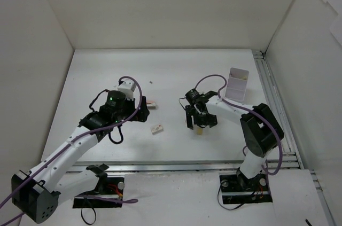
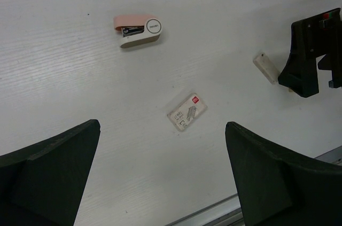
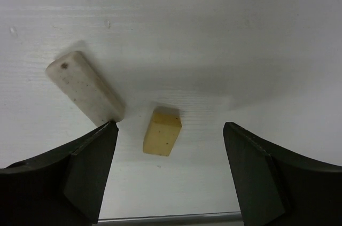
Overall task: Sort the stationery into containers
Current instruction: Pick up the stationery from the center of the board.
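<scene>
A yellow-beige eraser block (image 3: 162,131) lies on the white table, between the wide-apart fingers of my right gripper (image 3: 171,124), and neither finger touches it. In the top view this eraser (image 1: 199,131) shows just below the right gripper (image 1: 197,123). A longer whitish eraser (image 3: 85,90) lies beside the left fingertip. The white divided container (image 1: 236,84) stands behind and to the right of the right gripper. My left gripper (image 2: 162,124) hangs open and empty above the table. A pink stapler (image 2: 138,30) and a small red-labelled box (image 2: 187,112) lie ahead of it.
White walls close in the table on the left, back and right. A metal rail (image 1: 187,167) runs along the near edge and another (image 1: 272,98) along the right side. From above, the stapler (image 1: 151,103) and box (image 1: 157,129) lie between the arms.
</scene>
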Available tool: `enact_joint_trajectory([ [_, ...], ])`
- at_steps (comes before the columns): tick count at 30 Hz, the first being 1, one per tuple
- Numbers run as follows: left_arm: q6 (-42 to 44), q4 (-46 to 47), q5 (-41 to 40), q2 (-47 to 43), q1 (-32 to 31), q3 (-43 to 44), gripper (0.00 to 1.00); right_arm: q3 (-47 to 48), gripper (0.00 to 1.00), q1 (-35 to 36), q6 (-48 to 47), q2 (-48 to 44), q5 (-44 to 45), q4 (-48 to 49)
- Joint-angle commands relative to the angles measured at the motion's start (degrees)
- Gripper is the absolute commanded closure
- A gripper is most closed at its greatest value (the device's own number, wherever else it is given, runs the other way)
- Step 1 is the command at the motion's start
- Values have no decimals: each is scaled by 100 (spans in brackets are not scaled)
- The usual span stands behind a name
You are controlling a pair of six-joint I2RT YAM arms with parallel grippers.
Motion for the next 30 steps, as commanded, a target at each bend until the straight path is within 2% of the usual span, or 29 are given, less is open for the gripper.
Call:
enact_joint_trajectory([
  [1,-66,258,-52,-74,49,102,0,-164,24,35,153,213,121,348],
  [3,-66,197,-113,-65,49,154,0,-200,35,35,197,222,86,427],
  [4,-57,197,-122,-65,49,172,0,-208,44,35,206,214,77,445],
  [5,-66,144,-122,-56,49,198,0,-243,45,26,232,196,42,489],
  [15,-31,91,-123,-109,49,286,0,-771,45,9,302,-260,-64,726],
  [23,4,47,-131,-12,49,392,0,-1184,52,-18,417,-437,42,946],
  [26,4,38,-149,32,49,418,0,-1158,60,-18,426,-454,86,1025],
  [29,-4,30,-149,32,49,427,0,-1140,83,-26,434,-603,112,1096],
  [30,-4,21,-149,40,49,436,0,-1140,87,-27,434,-682,121,1096],
])
